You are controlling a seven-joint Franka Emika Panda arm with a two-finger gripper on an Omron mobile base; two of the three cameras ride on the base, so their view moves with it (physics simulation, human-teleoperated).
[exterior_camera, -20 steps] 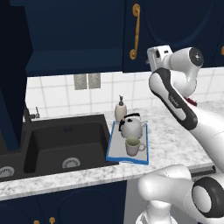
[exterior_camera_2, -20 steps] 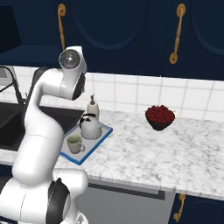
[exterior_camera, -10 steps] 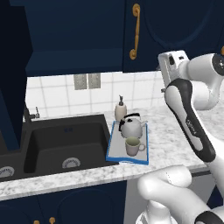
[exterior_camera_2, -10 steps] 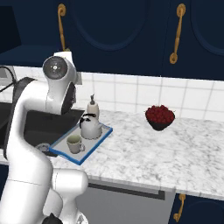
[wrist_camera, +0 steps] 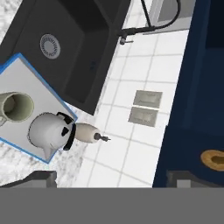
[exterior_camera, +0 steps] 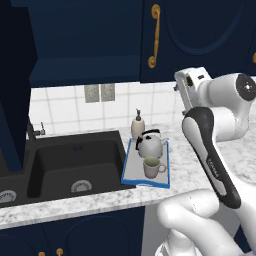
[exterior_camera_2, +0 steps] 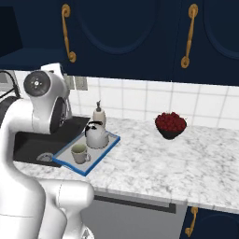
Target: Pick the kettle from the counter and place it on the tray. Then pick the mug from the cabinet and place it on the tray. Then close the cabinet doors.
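On marble counter (exterior_camera_2: pixel 154 163), blue-rimmed tray (exterior_camera_2: pixel 64 162)

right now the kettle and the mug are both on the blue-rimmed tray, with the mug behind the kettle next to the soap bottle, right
Not quite. The kettle and the mug are both on the blue-rimmed tray, but the mug stands in front of the kettle, toward the counter's edge. It is the kettle that sits next to the soap bottle. The left base view shows this.

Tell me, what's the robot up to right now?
Hand open, empty. Kettle and mug on tray. Cabinet open.
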